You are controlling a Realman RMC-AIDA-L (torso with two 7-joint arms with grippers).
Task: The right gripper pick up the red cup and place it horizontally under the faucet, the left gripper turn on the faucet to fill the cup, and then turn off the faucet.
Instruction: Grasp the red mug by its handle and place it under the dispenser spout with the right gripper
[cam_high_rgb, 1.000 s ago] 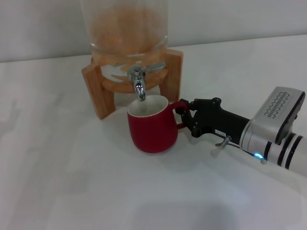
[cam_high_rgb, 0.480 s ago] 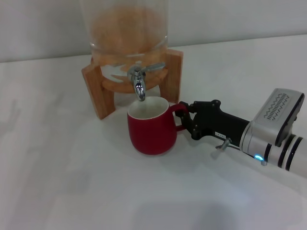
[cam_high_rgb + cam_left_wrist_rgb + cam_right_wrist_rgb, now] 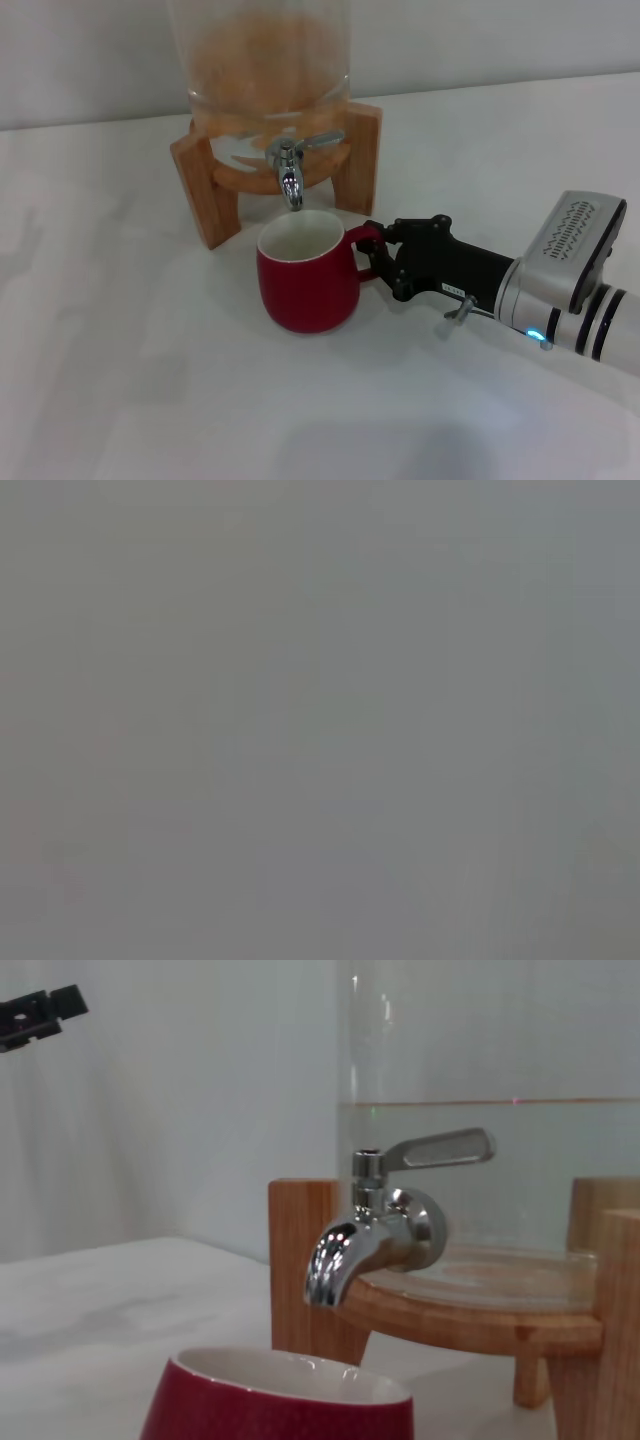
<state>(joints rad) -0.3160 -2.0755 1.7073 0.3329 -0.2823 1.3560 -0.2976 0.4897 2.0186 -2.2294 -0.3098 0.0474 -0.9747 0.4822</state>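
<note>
On the white tabletop [image 3: 120,380], I am seeing the red cup [image 3: 305,275] standing upright just in front of the wooden stand [image 3: 205,190], its rim sitting a little forward of the chrome faucet [image 3: 290,175] on the glass dispenser [image 3: 265,60]. My right tool [image 3: 372,255] is pinching the cup's handle from the right side. The left tool is showing at the top left of my right wrist view.

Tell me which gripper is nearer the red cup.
Right. The right gripper is shut on the handle of the red cup, which sits below the faucet. The left gripper shows at the top left of the right wrist view, farther off.
</note>
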